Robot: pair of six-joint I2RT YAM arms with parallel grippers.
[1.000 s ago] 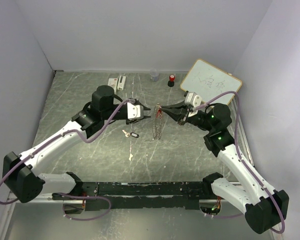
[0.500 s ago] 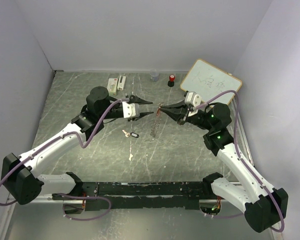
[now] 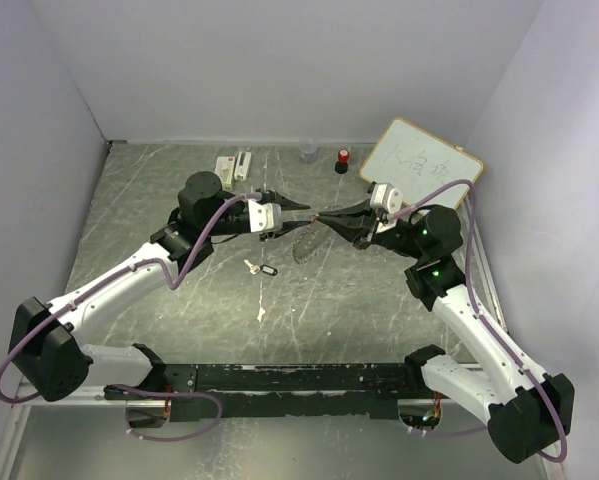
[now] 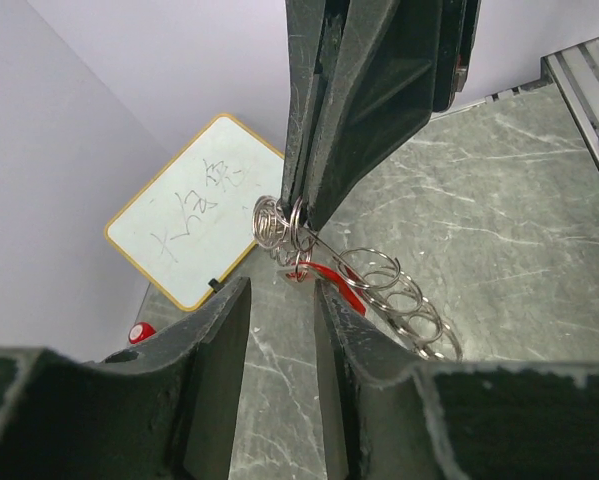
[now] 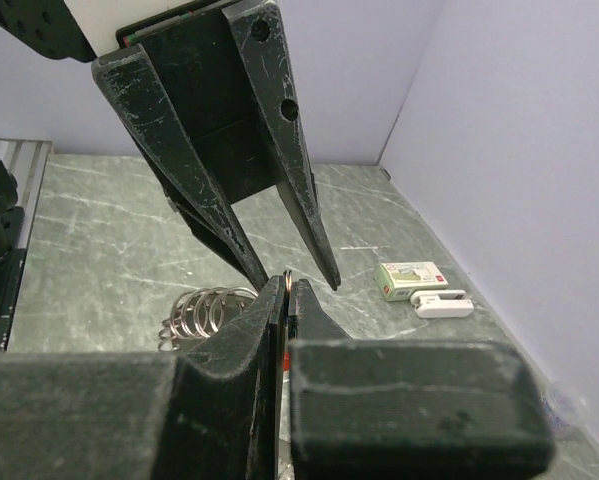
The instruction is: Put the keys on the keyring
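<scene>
- Keyring (image 3: 306, 245), in the top view, hangs near the middle of the table (image 3: 159, 200). It dangles at 7 o'clock from the tip of the right gripper (image 3: 322, 217).
- We see the right gripper's fingers clenched on the ring's upper edge. The left gripper (image 3: 301, 213) faces them from 9 o'clock, tips just beside the ring.
- At 8 o'clock from the ring, the black-headed key (image 3: 262, 268) lies flat on the table, apart from both arms.
- A whiteboard (image 3: 419, 165) leans at the table's 1 o'clock corner, and a red-topped cylinder (image 3: 343, 159) stands near the 12 o'clock edge.
- From the left wrist, we find our own fingers parted and grasping nothing, the gap between them bare.
- Ahead at 12 o'clock, the right fingers come down pinched on one wire loop. The rest of the loops trail off toward 4 o'clock above the table.
- A thin red strip sits among those loops, touching them; we cannot tell whether it is threaded on.
- From the right wrist, our fingers are pressed together on the thin ring edge at centre, with loops bunched at 8 o'clock.
- The left fingers reach in from 12 o'clock, spread, one tip on either side of the ring edge and closing on nothing.
- A small white box (image 5: 412, 275) lies at 3 o'clock near the wall.
</scene>
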